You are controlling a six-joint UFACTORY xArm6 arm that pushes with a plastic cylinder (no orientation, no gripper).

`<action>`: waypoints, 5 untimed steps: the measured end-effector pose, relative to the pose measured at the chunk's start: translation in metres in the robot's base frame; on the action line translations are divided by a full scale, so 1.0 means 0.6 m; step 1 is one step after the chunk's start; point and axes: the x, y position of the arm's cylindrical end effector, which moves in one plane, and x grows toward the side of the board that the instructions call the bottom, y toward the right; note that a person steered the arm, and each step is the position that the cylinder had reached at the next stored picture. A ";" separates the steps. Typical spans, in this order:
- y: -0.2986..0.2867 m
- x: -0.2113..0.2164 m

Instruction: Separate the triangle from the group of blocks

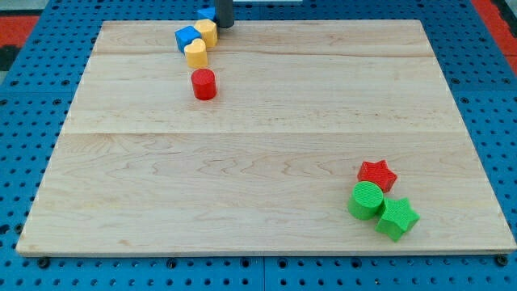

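Observation:
My tip rests at the view's top edge of the wooden board. A small blue block, mostly hidden so its shape is unclear, lies just left of the rod. Below it sits a tight cluster of a blue block, a yellow block and a second yellow block. My tip is just right of the upper yellow block, close to it or touching. A red cylinder stands apart below the cluster.
At the view's bottom right a red star, a green cylinder and a green star sit together. The board lies on a blue perforated table.

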 end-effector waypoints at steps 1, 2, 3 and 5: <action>-0.044 0.000; -0.038 0.012; -0.038 0.044; -0.124 0.045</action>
